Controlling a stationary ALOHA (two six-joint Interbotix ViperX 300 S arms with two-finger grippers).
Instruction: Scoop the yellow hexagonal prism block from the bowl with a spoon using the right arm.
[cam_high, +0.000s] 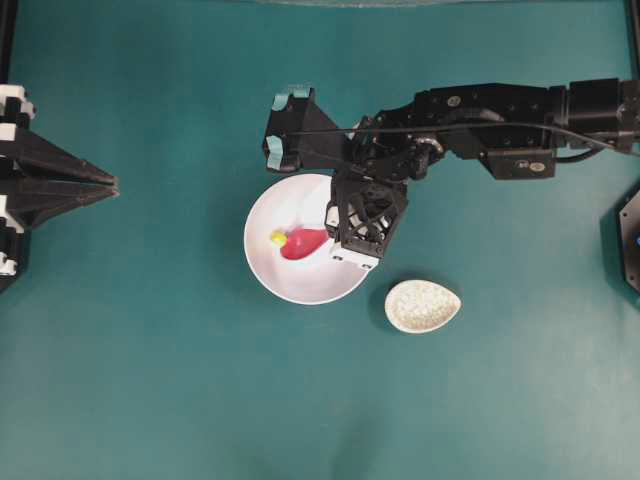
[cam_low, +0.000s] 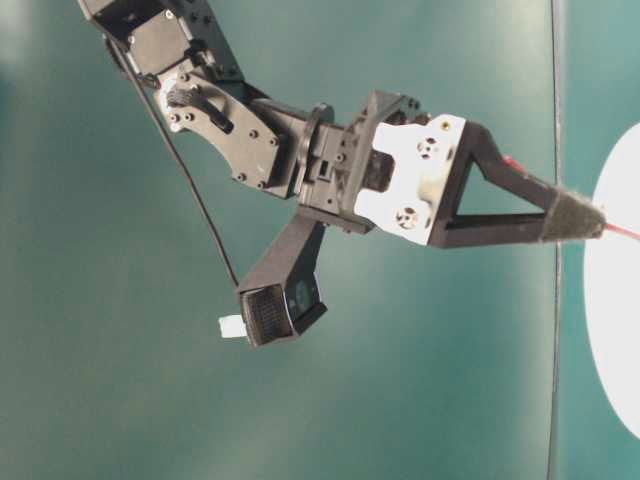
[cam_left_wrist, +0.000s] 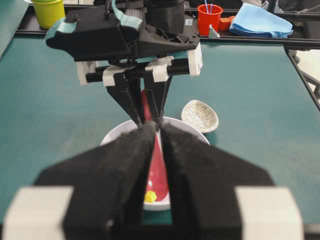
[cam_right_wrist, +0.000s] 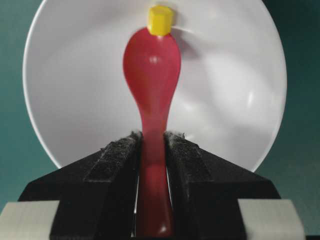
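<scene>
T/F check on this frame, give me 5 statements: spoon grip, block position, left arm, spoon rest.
1. The right gripper is shut on the spoon handle. True.
2. The yellow block sits inside the spoon's scoop. False: it lies in the bowl at the tip of the scoop.
3. The left gripper reaches into the bowl. False: it rests at the left edge of the overhead view, well away from the bowl.
4. The speckled spoon rest lies on the table beside the bowl, apart from it. True.
5. The spoon rest holds the spoon. False: nothing lies in it.
</scene>
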